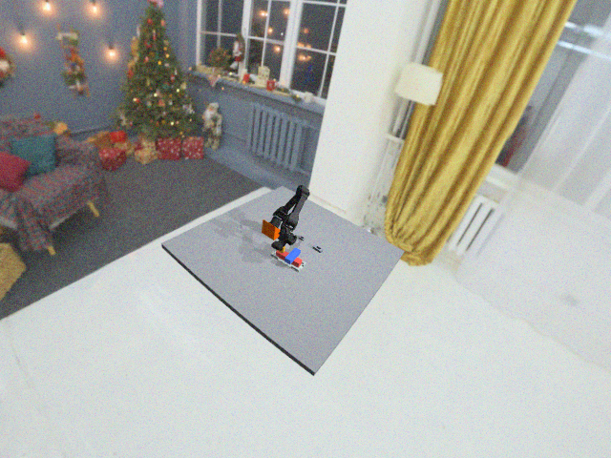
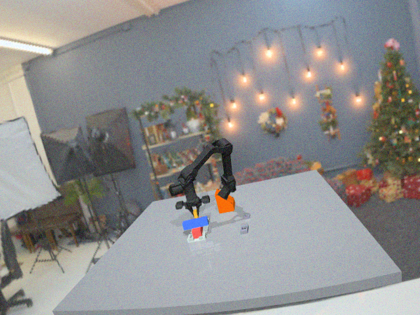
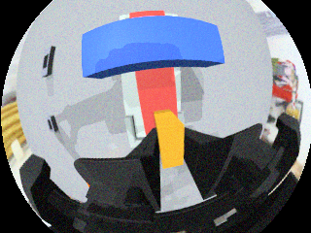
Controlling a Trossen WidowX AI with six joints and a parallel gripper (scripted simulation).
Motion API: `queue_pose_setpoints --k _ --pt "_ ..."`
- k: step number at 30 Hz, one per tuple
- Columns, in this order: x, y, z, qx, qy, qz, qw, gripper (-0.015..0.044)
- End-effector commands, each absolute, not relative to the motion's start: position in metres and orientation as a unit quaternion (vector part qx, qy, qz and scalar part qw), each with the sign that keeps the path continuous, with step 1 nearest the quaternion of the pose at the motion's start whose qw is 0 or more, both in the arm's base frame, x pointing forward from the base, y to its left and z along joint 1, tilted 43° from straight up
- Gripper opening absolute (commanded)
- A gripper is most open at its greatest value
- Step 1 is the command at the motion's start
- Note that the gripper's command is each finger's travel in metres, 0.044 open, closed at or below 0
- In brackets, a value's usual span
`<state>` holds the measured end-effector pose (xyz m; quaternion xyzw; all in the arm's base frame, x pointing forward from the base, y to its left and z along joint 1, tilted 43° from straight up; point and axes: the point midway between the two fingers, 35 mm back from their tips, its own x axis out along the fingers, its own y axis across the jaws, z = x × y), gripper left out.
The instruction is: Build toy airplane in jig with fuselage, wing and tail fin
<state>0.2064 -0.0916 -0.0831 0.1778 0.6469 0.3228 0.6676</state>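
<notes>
The red fuselage (image 1: 298, 262) (image 2: 196, 232) (image 3: 157, 89) lies lengthwise in the pale cradle (image 2: 195, 239) (image 3: 130, 92) and looks flat. The blue wing (image 1: 293, 256) (image 2: 195, 222) (image 3: 153, 44) lies crosswise on top of it, covering its socket. My gripper (image 2: 194, 210) (image 3: 164, 129) is shut on the yellow-orange tail fin (image 2: 195, 214) (image 3: 170, 146), which stands upright at the tail end of the fuselage. The fin's lower end meets the red top in the wrist view; its tab and socket are hidden, so I cannot tell how deep it sits.
Two small grey holders, one larger (image 1: 317, 248) (image 2: 244, 228) (image 3: 49, 61) and one smaller (image 1: 300, 238) (image 2: 247, 215) (image 3: 52, 123), stand on the table to one side of the cradle. An orange block (image 1: 269, 229) (image 2: 225, 205) is by the arm's base.
</notes>
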Motion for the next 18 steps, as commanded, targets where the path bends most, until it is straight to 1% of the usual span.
queue_pose_setpoints --k 1,7,14,18 --pt "0.206 -0.092 -0.083 0.178 0.647 0.323 0.667 0.0105" --pt "0.206 -0.092 -0.083 0.178 0.647 0.323 0.667 0.026" --pt "0.207 -0.093 -0.081 0.178 0.647 0.323 0.667 0.026" --pt "0.212 -0.129 -0.046 0.18 0.648 0.322 0.667 0.026"
